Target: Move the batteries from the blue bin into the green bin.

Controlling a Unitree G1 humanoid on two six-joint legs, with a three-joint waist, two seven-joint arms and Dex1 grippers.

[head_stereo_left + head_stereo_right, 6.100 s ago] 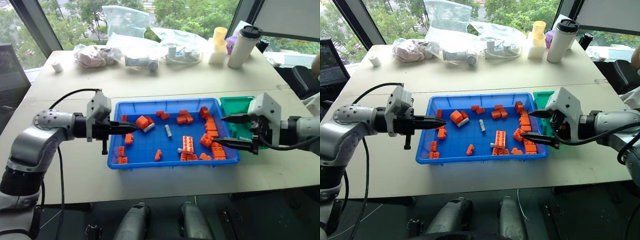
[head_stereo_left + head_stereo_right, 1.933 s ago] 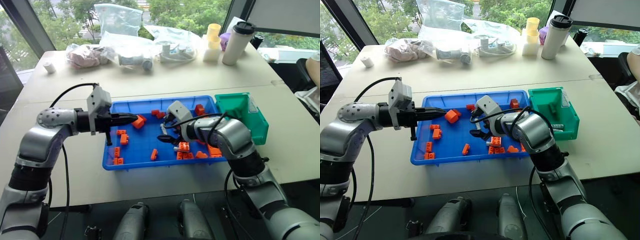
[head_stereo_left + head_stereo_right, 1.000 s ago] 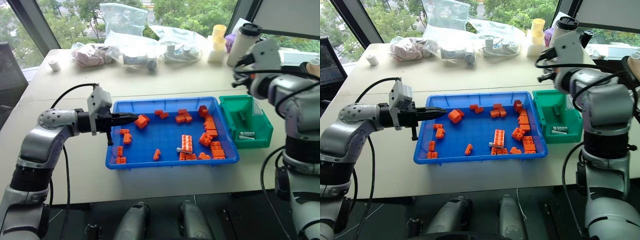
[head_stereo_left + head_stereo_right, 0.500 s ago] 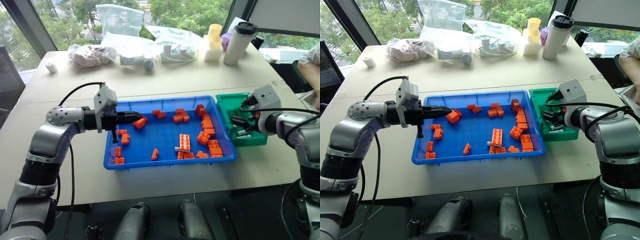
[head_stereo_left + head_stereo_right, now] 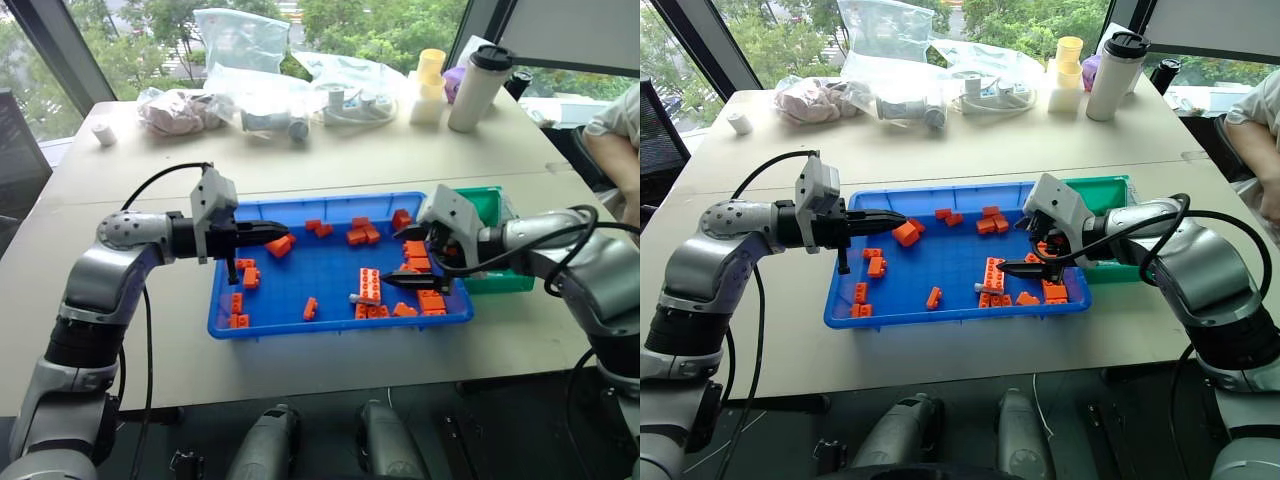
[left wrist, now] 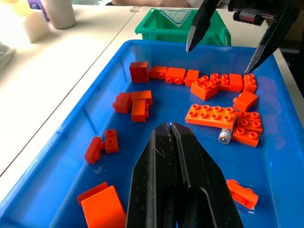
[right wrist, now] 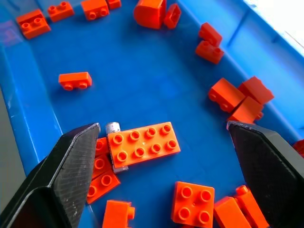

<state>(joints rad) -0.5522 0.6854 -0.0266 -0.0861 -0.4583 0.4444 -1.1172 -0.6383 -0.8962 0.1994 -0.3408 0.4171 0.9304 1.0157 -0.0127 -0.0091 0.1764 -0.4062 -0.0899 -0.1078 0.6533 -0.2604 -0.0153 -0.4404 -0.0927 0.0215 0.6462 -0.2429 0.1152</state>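
Orange bricks (image 7: 144,144) crowd the battery (image 7: 113,127).

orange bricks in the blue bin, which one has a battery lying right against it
The flat eight-stud brick between the open right gripper's fingers. The battery lies along its short end, half tucked under it; the small bricks next to that end have the silver cylinder beside them too.

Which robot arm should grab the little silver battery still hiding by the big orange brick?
Probably the right. The right gripper hangs open over the blue bin, close to the battery. The left gripper is shut, at the bin's far end.
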